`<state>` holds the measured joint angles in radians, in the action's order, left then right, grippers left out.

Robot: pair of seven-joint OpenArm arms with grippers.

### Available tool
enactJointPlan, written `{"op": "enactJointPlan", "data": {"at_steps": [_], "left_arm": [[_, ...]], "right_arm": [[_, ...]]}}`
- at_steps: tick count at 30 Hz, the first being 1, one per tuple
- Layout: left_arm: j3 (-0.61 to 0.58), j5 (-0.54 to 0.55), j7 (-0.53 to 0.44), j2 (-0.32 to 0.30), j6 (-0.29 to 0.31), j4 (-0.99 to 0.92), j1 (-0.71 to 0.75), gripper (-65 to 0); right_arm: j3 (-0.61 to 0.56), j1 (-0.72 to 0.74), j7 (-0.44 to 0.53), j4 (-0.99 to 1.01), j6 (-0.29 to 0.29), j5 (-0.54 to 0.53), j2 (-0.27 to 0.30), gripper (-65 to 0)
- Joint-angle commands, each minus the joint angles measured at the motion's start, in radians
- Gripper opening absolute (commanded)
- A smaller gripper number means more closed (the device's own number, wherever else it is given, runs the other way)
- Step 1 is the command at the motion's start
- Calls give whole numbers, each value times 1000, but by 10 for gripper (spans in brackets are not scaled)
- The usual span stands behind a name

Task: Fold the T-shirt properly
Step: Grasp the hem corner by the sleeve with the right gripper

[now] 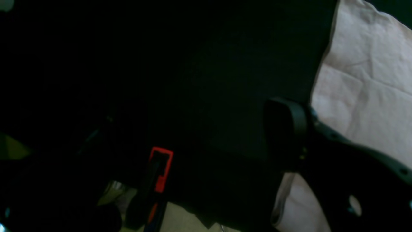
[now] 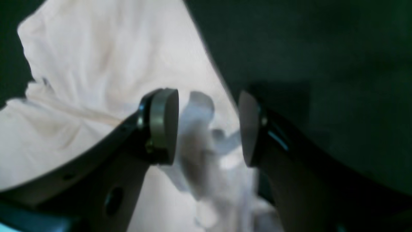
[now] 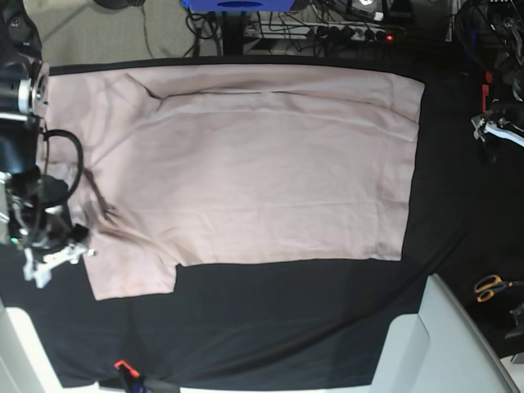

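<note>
The pale pink T-shirt [image 3: 262, 155] lies spread flat on the large black cloth [image 3: 286, 319], with its sleeves at the left of the base view. My right gripper [image 3: 59, 255] is at the shirt's lower left sleeve. In the right wrist view it [image 2: 207, 129] is open, with its pads either side of a bunched fold of the shirt [image 2: 96, 64]. My left gripper [image 3: 495, 127] is at the far right, off the shirt. In the left wrist view one finger [image 1: 285, 129] shows over the black cloth beside the shirt's edge [image 1: 363, 80]. The jaws look open and empty.
Orange-handled scissors [image 3: 491, 286] lie at the right edge. A white-grey object [image 3: 442, 344] stands at the lower right corner. A red and black clamp [image 3: 123, 368] sits at the front edge and another shows in the left wrist view [image 1: 160, 169]. Cables [image 3: 344, 20] run along the back.
</note>
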<state>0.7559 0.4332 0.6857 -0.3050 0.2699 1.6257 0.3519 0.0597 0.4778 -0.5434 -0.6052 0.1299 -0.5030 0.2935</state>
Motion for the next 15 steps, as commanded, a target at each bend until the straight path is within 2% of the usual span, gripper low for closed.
{"op": "enactJointPlan", "data": {"at_steps": [1,7,15], "left_arm": [[11,5,-24,-20,-1,14,2,-110],[12,5,-24,-21,-1,14,8,-110],[12,5,-24,-21,-1,15,3,-110]], "right_arm": [[-10,45,33,38,-5,0,19,-363],[-73,100,158,225,-3,0,19,-363],[-100,117,161,224,-3,-1,42,-363]]}}
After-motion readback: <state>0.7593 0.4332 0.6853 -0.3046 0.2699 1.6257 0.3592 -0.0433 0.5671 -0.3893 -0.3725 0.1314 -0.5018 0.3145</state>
